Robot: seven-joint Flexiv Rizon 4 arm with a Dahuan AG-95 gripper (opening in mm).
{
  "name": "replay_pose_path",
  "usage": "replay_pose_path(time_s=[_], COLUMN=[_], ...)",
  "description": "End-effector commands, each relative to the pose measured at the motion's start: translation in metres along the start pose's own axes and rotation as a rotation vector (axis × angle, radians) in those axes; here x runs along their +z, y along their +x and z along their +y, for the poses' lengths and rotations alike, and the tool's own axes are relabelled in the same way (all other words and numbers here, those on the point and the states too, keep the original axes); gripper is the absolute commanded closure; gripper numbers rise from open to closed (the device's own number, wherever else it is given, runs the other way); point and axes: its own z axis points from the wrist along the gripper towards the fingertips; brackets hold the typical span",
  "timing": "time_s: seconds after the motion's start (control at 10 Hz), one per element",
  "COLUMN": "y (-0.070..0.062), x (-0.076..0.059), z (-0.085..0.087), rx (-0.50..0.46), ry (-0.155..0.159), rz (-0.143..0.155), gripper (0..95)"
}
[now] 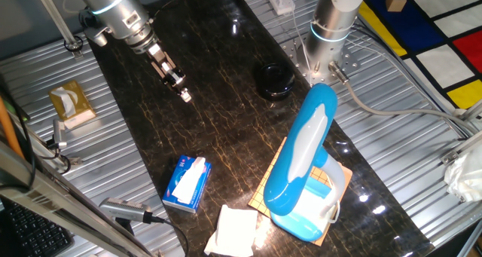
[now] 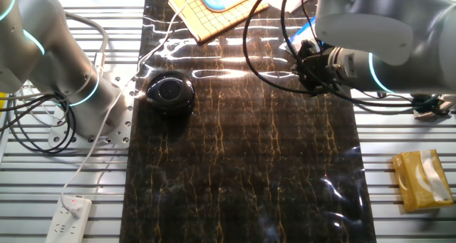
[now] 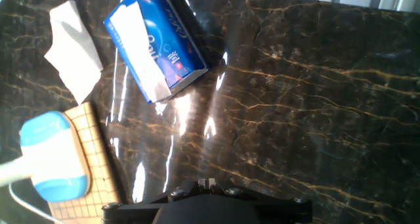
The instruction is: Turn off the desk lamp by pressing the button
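Above the dark tabletop our gripper (image 1: 181,90) hovers well apart from the lamp (image 1: 305,163), approaching; fingers closed.

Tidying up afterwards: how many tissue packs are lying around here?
2: a blue tissue pack on the dark mat beside the desk lamp, and a yellow tissue box on the metal table off the mat. Others may be hidden.

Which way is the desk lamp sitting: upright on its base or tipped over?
Upright. The desk lamp stands on its white-blue base on the gridded board, with its arm rising above.
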Motion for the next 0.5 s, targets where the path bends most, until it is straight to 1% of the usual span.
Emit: replay_pose_path(time_s=[0.1,0.2,0.3,0.4,0.5], y=[0.003,0.003,0.007,0.011,0.015], x=[0.011,0.014,0.029,0.039,0.049], z=[0.021,0.026,0.044,0.053,0.062], rx=[0.025,0.029,0.045,0.051,0.059], ry=[0.01,0.012,0.016,0.019,0.022], rz=[-0.008,-0.01,-0.02,-0.028,-0.042], gripper=[95.0,95.0,95.0,95.0,95.0])
